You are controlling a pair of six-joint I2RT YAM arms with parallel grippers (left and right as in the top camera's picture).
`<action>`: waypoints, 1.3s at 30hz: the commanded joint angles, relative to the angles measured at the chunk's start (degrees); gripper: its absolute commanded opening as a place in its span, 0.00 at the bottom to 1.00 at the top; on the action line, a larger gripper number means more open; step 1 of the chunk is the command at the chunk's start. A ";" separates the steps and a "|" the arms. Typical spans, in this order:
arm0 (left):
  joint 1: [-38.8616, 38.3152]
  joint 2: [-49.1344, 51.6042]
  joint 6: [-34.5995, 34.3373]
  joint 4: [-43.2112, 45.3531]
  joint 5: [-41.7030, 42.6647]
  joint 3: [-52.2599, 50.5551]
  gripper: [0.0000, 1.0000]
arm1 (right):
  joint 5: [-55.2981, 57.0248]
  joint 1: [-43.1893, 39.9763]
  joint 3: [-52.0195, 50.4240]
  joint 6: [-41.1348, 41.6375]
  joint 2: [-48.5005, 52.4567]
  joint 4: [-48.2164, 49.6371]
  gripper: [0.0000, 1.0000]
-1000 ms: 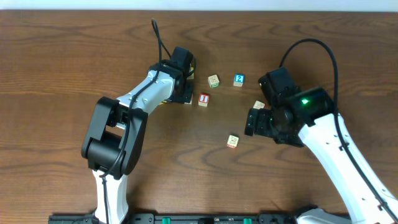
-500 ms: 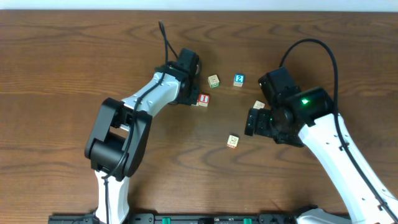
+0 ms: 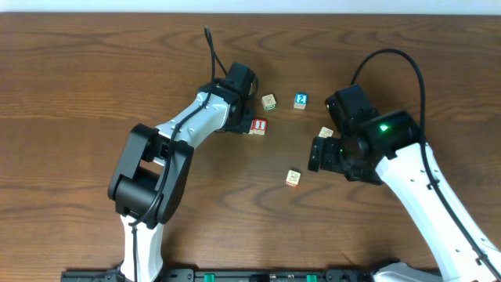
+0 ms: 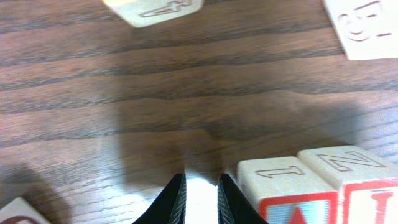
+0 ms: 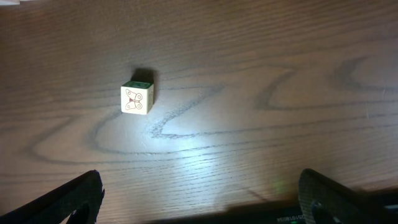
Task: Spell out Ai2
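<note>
A red-faced letter block (image 3: 257,125) lies right of my left gripper (image 3: 241,119). In the left wrist view the narrow jaws (image 4: 200,198) are shut with nothing between them. Two red-faced blocks stand just to their right, the nearer (image 4: 280,185) touching the other (image 4: 354,177). A blue "2" block (image 3: 300,100) and a tan block (image 3: 268,102) lie further back. My right gripper (image 3: 317,154) is open and empty. It hovers to the right of and behind a butterfly block (image 3: 293,178), which also shows in the right wrist view (image 5: 137,98).
Another tan block (image 3: 325,131) lies partly hidden beside the right arm. Two pale blocks show at the top of the left wrist view, one in the middle (image 4: 155,9) and one at the right (image 4: 367,25). The wooden table (image 3: 78,94) stretches bare to the left.
My left gripper has swung right and slightly toward the front, closing up against the red block. The right arm and the other blocks have not moved.
</note>
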 commanded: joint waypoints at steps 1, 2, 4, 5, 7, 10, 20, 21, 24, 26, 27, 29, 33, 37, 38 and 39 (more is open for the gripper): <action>0.72 -0.85 0.55 -0.79 -3.93 1.16 0.19 | 0.85 -0.31 0.50 -1.27 -0.44 -0.07 0.99; 0.92 -1.84 0.98 -1.42 -4.79 1.46 0.19 | 0.85 -0.31 0.50 -1.27 -0.44 0.00 0.99; 1.33 -4.09 1.11 -3.39 -6.32 2.10 0.18 | 0.83 -0.31 0.50 -1.27 -0.44 -0.04 0.99; 1.53 -5.18 1.11 -4.57 -6.54 2.32 0.18 | 0.81 -0.28 0.50 -1.27 -0.44 -0.20 0.99; 1.75 -7.93 1.11 -7.34 -6.16 2.40 0.21 | 0.81 0.02 0.39 -1.25 -0.44 -0.68 0.99; 1.77 -11.43 1.14 -12.20 -2.99 2.40 0.23 | 0.61 1.31 -0.22 -1.14 -0.44 -0.83 0.99; -0.15 -10.19 1.07 -13.25 2.95 0.83 0.21 | 0.63 3.82 -0.81 1.62 -0.17 -0.11 0.99; -0.39 -10.16 1.05 -13.22 2.95 0.68 0.21 | 0.61 3.82 -0.81 1.62 -0.17 -0.09 0.99; -1.25 -9.68 0.85 -13.07 2.95 0.20 0.21 | 0.61 3.85 -0.81 1.62 -0.17 -0.11 0.99; -1.77 -8.90 0.83 -12.50 2.95 0.07 0.21 | 0.61 3.85 -0.81 1.62 -0.17 -0.13 0.99; -1.95 -8.46 0.83 -12.39 2.95 0.07 0.21 | 0.61 3.85 -0.81 1.62 -0.17 -0.13 0.99; -2.40 -7.41 0.57 -12.37 2.97 0.04 0.20 | 0.61 3.85 -0.81 1.62 -0.17 -0.20 0.99; -3.08 -5.90 0.48 -12.11 2.95 0.00 0.18 | 0.63 3.82 -0.81 1.57 -0.17 -0.24 0.99; -3.41 -4.83 0.39 -11.56 2.95 0.00 0.18 | 0.63 3.85 -0.81 1.57 -0.17 -0.22 0.99; -3.43 -4.44 0.39 -11.39 2.95 0.00 0.18 | 0.63 3.82 -0.81 1.57 -0.17 -0.22 0.99; -3.48 -4.15 0.37 -11.26 2.97 0.00 0.18 | 0.63 3.85 -0.81 1.57 -0.17 -0.24 0.99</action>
